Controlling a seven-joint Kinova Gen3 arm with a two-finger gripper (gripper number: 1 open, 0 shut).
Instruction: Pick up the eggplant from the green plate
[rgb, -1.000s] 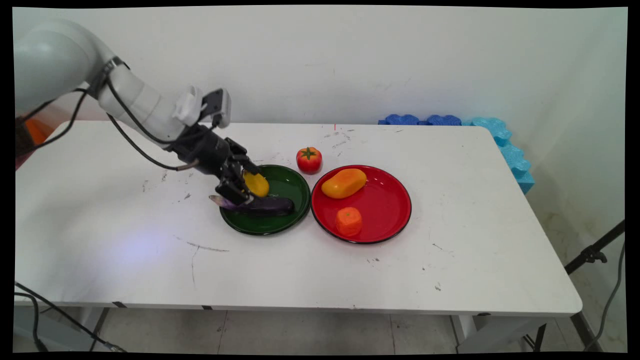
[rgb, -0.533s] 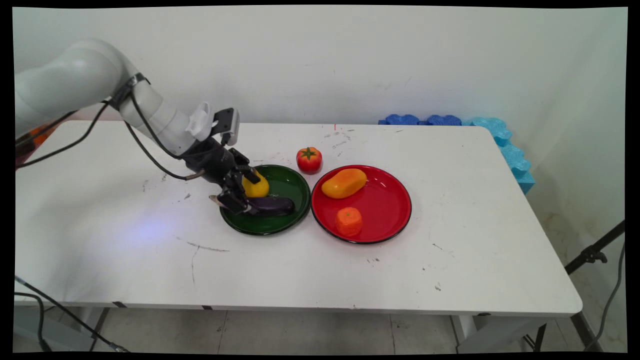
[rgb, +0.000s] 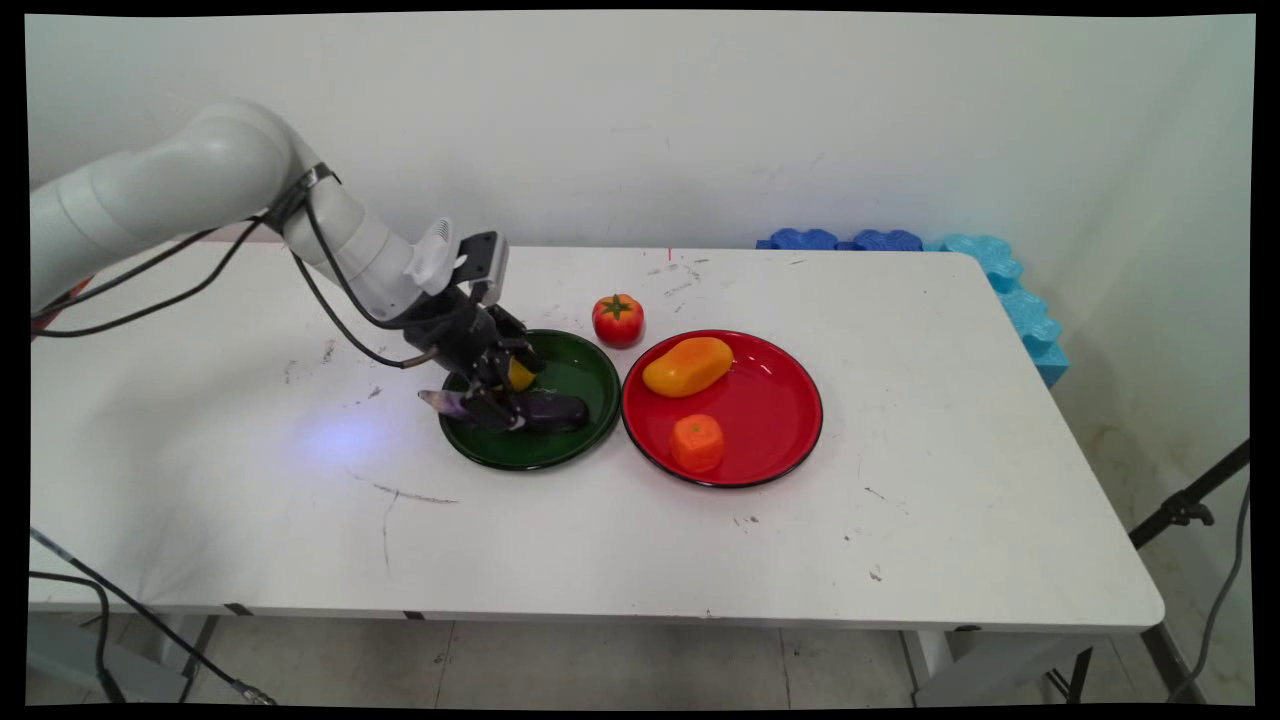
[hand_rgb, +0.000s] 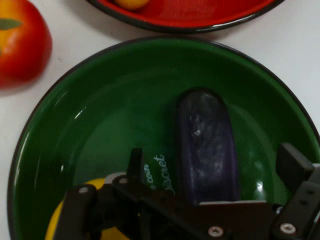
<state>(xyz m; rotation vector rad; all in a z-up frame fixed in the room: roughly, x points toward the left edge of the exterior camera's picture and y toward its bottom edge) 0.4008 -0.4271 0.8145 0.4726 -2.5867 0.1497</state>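
Scuffed white table (rgb: 600, 540) sitting against a plain white wall (rgb: 650, 120), blue foam pieces (rgb: 1000, 280) along its far right edge.
Black two-finger gripper (rgb: 497, 392) is hanging spread open around the dark purple toy eggplant (rgb: 545, 410) in the round green plate (rgb: 585, 440); plenty of bare tabletop in front.
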